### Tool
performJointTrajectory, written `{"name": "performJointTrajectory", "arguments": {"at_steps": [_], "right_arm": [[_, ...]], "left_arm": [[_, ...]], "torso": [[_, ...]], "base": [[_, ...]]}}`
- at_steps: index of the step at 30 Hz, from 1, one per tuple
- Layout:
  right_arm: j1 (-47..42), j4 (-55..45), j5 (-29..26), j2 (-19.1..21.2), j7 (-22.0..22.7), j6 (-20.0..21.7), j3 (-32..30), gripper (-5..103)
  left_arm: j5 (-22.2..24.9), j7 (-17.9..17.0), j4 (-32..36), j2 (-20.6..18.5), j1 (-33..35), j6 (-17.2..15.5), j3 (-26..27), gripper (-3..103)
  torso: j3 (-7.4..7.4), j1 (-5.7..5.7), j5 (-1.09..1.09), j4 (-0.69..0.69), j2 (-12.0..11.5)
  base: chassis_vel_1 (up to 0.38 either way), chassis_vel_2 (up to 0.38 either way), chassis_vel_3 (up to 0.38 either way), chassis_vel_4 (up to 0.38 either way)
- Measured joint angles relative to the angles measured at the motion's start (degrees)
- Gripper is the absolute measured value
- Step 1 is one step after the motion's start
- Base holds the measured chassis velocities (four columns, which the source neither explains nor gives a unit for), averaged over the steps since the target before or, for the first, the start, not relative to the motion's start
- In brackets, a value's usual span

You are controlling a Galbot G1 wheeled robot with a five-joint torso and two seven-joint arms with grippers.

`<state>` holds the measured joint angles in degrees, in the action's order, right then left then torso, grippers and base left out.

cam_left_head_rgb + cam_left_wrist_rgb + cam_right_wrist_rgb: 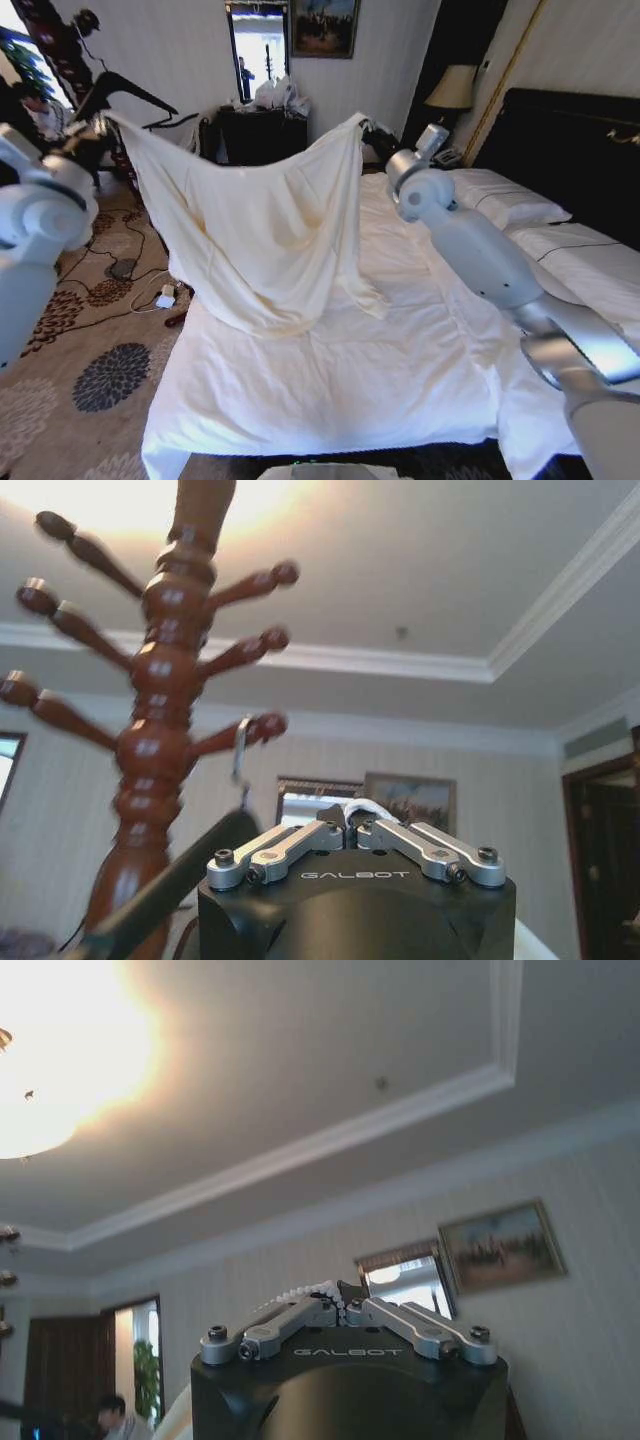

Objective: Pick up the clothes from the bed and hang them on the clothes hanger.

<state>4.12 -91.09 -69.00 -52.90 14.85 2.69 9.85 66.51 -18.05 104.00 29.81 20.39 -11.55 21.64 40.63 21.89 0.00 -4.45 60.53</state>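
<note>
The cream clothes (260, 220) hang spread out like a sheet above the white bed (330, 390), their lower edge resting on the covers. My left gripper (98, 125) is shut on one upper corner, and my right gripper (368, 128) is shut on the other. A pinch of pale fabric shows between the shut fingertips of the left gripper (350, 818) and of the right gripper (338, 1305). The black clothes hanger (130, 88) hangs just behind the left gripper. Its dark bar (175, 880) and silver hook (240, 748) sit on a peg of the wooden post.
The dark-red wooden post (160, 730) stands at the far left (55, 45). A dark cabinet (262, 135) with bags is behind the garment. Pillows (505, 200), a dark headboard (570, 150) and a lamp (452, 90) lie to the right. Cables and a power strip (163, 297) lie on the patterned carpet.
</note>
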Motion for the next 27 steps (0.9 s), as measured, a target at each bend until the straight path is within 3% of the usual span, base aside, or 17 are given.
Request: {"name": "performJointTrajectory", "arguments": {"at_steps": [4,7,9,11,12,15,18,22,27], "right_arm": [[-1.55,-4.27,0.1,2.77,-0.06,-1.06,-1.58,0],[-6.39,-12.69,-0.46,9.39,0.57,-0.77,-4.08,0],[-7.82,-15.08,-0.96,11.4,1.23,-0.28,-5.2,0],[-12.88,-24.08,-3.07,17.68,4.6,1.74,-9.26,0],[-12.88,-24.08,-3.07,17.68,4.6,1.74,-9.26,0],[-20.35,-36.06,-6.38,25.51,8.2,3.84,-20.27,0],[-20.45,-38.81,-9.07,27.98,9.12,4.54,-24.57,0],[-16.8,-38.28,-10.64,28.8,9.0,5.44,-25.54,0],[-16.94,-32.52,-5.52,25.97,7.27,6.08,-19.67,0]], "left_arm": [[0.1,-0.39,4.08,-1.93,3.42,0.05,1.78,2],[0.33,-2.67,11.4,-3.98,9.25,-0.23,4.08,2],[0.83,-3.86,13.76,-4.32,10.47,-0.59,4.73,2],[4.13,-7.29,20.31,-4.68,12.18,-2.16,6.22,2],[4.13,-7.29,20.31,-4.68,12.18,-2.16,6.22,2],[8.88,-10.78,28.55,-5.43,12.09,-4.67,8.39,2],[11.38,-11.66,30.79,-7.35,10.85,-5.91,11.49,2],[13.02,-12.12,30.09,-9.01,8.56,-6.86,12.76,2],[11.4,-13.33,27.46,-6.64,9.95,-12.09,8.59,2]], "torso": [[-0.01,-0.02,0.0,0.0,0.01],[-0.01,-0.02,0.0,0.04,0.01],[-0.01,-0.02,0.0,0.03,0.01],[-0.01,-0.02,0.04,-0.04,0.0],[-0.01,-0.02,0.04,-0.04,0.0],[-0.03,-0.05,0.02,-0.09,0.03],[-0.04,-0.06,0.03,-0.01,0.04],[-0.03,-0.04,0.0,0.04,0.03],[-0.01,-0.03,-0.01,0.0,0.03]], "base": [[0.0,0.0,0.0,0.0],[0.0,0.0,0.0,0.0],[0.0,0.0,0.0,0.0],[0.0,0.0,0.0,0.0],[0.0,0.0,0.0,0.0],[0.0,0.0,0.0,0.0],[0.0,0.0,0.0,0.0],[0.0,0.0,0.0,0.0],[0.0,0.0,0.0,0.0]]}}
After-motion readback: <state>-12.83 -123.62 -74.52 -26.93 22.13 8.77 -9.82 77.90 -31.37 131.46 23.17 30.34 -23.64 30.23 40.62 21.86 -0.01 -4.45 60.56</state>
